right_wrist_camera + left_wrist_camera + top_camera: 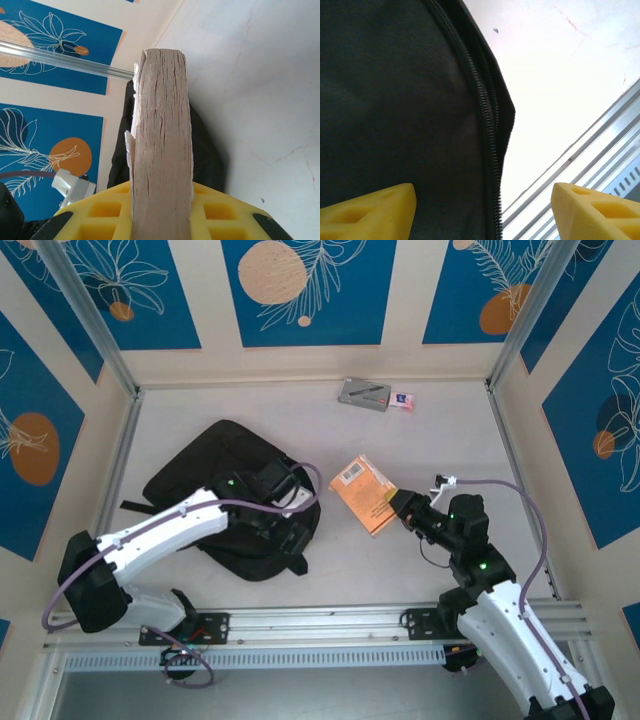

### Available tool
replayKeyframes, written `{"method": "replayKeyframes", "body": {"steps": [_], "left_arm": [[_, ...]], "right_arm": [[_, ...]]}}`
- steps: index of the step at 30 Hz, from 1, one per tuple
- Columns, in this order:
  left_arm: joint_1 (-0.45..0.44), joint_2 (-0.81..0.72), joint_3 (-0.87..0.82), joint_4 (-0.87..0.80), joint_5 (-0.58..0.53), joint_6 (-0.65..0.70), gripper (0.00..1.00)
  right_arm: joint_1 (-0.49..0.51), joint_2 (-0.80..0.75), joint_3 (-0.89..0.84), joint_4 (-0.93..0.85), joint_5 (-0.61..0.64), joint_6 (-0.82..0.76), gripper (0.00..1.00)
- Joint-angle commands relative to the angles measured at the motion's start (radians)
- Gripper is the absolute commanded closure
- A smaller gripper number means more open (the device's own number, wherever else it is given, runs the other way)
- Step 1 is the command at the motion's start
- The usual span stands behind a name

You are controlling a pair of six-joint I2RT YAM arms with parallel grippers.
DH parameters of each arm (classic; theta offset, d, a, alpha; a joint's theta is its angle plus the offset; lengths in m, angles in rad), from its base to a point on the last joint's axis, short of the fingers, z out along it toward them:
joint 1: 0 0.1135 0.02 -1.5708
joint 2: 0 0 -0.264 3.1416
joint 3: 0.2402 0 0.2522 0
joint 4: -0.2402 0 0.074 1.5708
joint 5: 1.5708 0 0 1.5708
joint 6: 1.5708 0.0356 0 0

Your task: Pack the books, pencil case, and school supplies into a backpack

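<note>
Backpack (215,455) of black fabric lies flat on the left half of the white table (450,440), and it is the one container here. Its inside is hidden, so what it holds cannot be told. The left gripper (292,525) hangs over the bag's right edge. In the left wrist view its two yellow fingertips (375,212) stand wide apart with nothing clamped between them, and the left gripper (484,210) spans the backpack (395,100) and a zip (487,125) that runs along the bag's edge. Bare table and an aluminium rail (590,165) lie beside it.

The orange book (362,492) sits just right of the bag, apart from it. The right gripper (398,504) is closed on the book's near right corner. In the right wrist view the book (162,125) is seen end on, its worn page edges pinched between the yellow pads of the right gripper (161,215), with the backpack (207,155) dark behind it.

A white label (350,473) with barcode-like lines sits near the cover's far corner. Dark print lower on the cover is too small to read.

At the far edge of the table, well apart from the bag, lies the grey pencil case (364,393) with a dark pen-like mark on top. A small pink and white eraser (403,400) rests just beside it on the right. No writing on either can be read.
</note>
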Motion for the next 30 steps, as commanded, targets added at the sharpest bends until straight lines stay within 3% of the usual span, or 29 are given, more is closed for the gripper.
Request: {"method": "replayKeyframes", "body": {"steps": [1,6,16,30], "left_arm": [[-0.025,0.035,0.021,-0.018,-0.047,0.02,0.31],[-0.029,0.059,0.029,-0.024,-0.098,0.027,0.4],[-0.029,0.065,0.058,-0.027,-0.117,0.034,0.88],[-0.027,0.047,0.032,0.022,-0.063,0.003,0.9]], "right_arm": [[-0.019,-0.014,-0.013,0.089,-0.065,0.025,1.0],[-0.041,-0.014,-0.013,0.09,-0.093,0.029,1.0],[-0.057,-0.013,-0.03,0.102,-0.111,0.039,1.0],[-0.059,-0.003,-0.058,0.136,-0.128,0.059,1.0]]}}
